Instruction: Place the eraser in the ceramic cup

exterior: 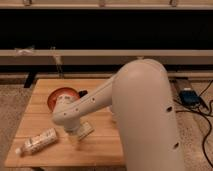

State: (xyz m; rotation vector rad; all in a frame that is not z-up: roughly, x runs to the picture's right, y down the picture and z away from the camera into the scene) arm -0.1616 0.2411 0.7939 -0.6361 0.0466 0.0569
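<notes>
The white arm [145, 115] bends down over the wooden counter [37, 107]. 1 wide orange-brown bowl [56, 97] stands at the back, partly behind the arm; its contents cannot be told. 1 pale bottle [37, 142] lies near the front edge. The end effector [75, 136] hangs low mid-counter; clenched or released, I cannot tell. The eraser [86, 129], a small flat beige-white block, lies on the counter just beside it.

White arm's [142, 100] jaws hang over the tan wood table [42, 107] beside a pale beige eraser [86, 130], orange-brown bowl [56, 95] behind.
</notes>
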